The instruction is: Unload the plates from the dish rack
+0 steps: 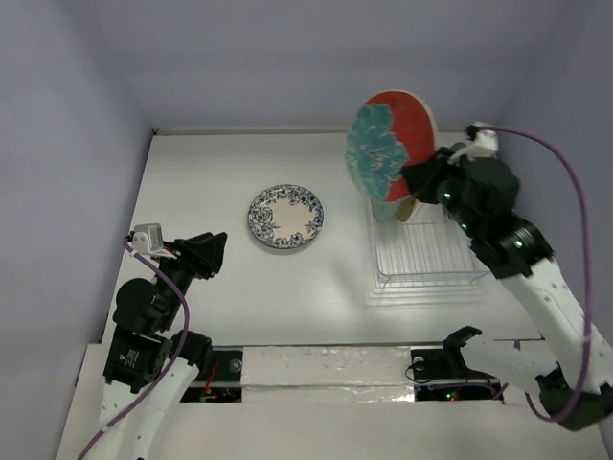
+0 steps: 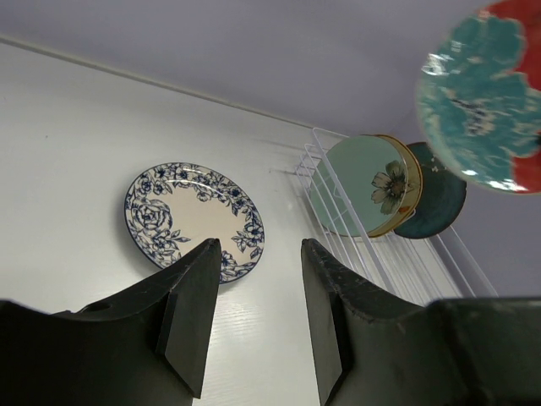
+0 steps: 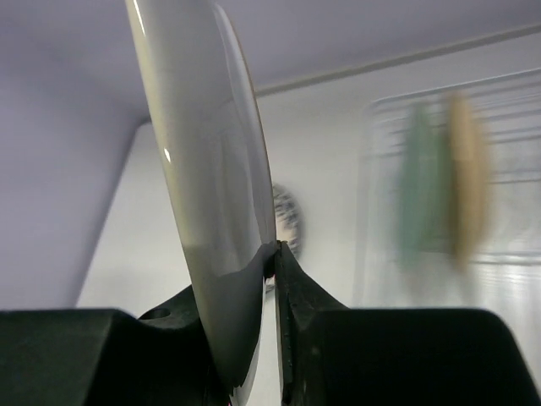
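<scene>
1. In the top view the right jaws are clamped on the lower rim of the red-and-teal floral plate. The plate hangs almost upright in the air above the far end of the dish rack.
2. The right wrist view shows this grip from close by. The plate is seen edge-on with its rim pinched between the two fingers. Only its pale glossy side shows here, not the flowers.
3. The white plate with dark floral rim lies flat on the table, well apart from the rack on its left.
4. The left wrist view shows what the top view mostly hides: three plates stand on edge at the far end of the rack. They are the mint green plate, the tan plate and the dark teal plate.
5. In the right wrist view these are only blurred green and tan shapes, probably the same plates.
6. The left jaws are apart with nothing between them. They are above the table and face the white plate.
</scene>
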Controlling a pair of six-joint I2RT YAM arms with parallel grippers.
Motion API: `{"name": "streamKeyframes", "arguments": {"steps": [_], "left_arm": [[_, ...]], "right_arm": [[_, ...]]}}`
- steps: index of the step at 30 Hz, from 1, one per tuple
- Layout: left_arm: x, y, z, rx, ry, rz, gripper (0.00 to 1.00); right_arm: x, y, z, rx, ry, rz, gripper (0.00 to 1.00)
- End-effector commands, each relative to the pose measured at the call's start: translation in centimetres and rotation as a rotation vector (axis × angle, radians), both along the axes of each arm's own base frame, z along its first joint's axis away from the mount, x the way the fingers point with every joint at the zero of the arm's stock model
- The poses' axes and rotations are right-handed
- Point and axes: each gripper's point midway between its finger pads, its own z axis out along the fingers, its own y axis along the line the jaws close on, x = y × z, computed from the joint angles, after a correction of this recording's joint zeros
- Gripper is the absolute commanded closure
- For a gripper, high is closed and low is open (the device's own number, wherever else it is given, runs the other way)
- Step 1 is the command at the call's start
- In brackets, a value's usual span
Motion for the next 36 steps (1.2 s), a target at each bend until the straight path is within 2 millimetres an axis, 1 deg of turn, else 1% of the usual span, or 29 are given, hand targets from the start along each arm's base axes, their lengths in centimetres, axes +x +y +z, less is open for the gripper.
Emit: {"name": "streamKeyframes", "arguments": {"steps": [1,2,4,5,6,7,8,10,11,12,13,15,16,17,19,20,21,24,26,29,32,33,36], "left_arm": [[-0.2,-0.2,1.7,-0.008,-0.06,-0.016,0.6],[-0.1,-0.2,1.6,-0.007,-0.059,-0.016,0.6],[-0.1,-0.2,1.6,-0.008,-0.057,-0.014,0.6],[-0.1,-0.2,1.6,-0.007,-0.057,-0.013,0.6],[-0.1,-0.2,1.6,-0.009,-0.058,-0.013,0.6],[-0.2,-0.2,1.6,-0.009,-0.058,-0.013,0.6],[-0.1,-0.2,1.7,-0.011,-0.059,-0.011,0.6],[-0.1,-0.1,1.6,-0.01,-0.06,-0.008,0.6],[-0.1,-0.1,1.6,-0.01,-0.06,-0.007,0.6],[-0.1,-0.1,1.6,-0.01,-0.056,-0.005,0.6],[-0.1,-0.1,1.6,-0.013,-0.059,-0.005,0.6],[-0.1,-0.1,1.6,-0.011,-0.058,-0.007,0.6],[-0.1,-0.1,1.6,-0.013,-0.059,-0.008,0.6],[-0.1,-0.1,1.6,-0.011,-0.058,-0.008,0.6],[-0.1,-0.1,1.6,-0.011,-0.058,-0.008,0.6],[-0.1,-0.1,1.6,-0.01,-0.056,-0.008,0.6],[-0.1,-0.1,1.5,-0.012,-0.056,-0.008,0.6],[-0.1,-0.1,1.6,-0.013,-0.059,-0.008,0.6],[-0.1,-0.1,1.6,-0.014,-0.057,-0.008,0.6],[-0.1,-0.1,1.6,-0.012,-0.057,-0.008,0.6],[-0.2,-0.1,1.7,-0.015,-0.061,-0.008,0.6],[-0.2,-0.1,1.7,-0.014,-0.063,-0.008,0.6],[-0.2,-0.1,1.6,-0.015,-0.06,-0.008,0.6]], "right_arm": [[0.7,10.2,6.6,0.263,-0.189,0.357,1.0],[2.0,12.7,5.1,0.262,-0.15,0.392,1.0],[3.0,15.1,4.5,0.288,-0.107,0.432,1.0],[4.5,16.9,3.3,0.292,-0.092,0.447,1.0],[4.9,18.0,2.7,0.307,-0.071,0.459,1.0],[5.2,19.1,2.6,0.318,-0.061,0.473,1.0],[6.6,20.4,0.7,0.316,-0.024,0.474,1.0],[6.9,22.4,-0.9,0.343,0.024,0.488,1.0],[7.5,22.8,-1.5,0.355,0.031,0.482,1.0],[8.4,23.6,-3.7,0.348,0.069,0.475,1.0],[8.5,24.3,-4.5,0.362,0.094,0.479,1.0],[9.2,25.0,-6.4,0.372,0.125,0.47,1.0],[9.6,25.5,-7.9,0.379,0.157,0.462,1.0],[10.0,25.8,-8.3,0.392,0.155,0.461,1.0],[10.5,26.1,-10.6,0.399,0.199,0.439,1.0],[10.7,26.2,-11.0,0.403,0.203,0.435,1.0],[10.8,26.2,-11.9,0.403,0.217,0.426,1.0],[11.3,26.5,-13.7,0.412,0.246,0.407,1.0],[11.4,26.7,-15.2,0.424,0.279,0.4,0.97],[11.4,26.7,-16.6,0.43,0.304,0.388,0.92],[11.1,26.6,-17.8,0.431,0.325,0.385,0.86],[11.0,26.6,-18.2,0.43,0.332,0.386,0.82],[10.5,26.7,-19.3,0.438,0.354,0.4,0.78]]}}
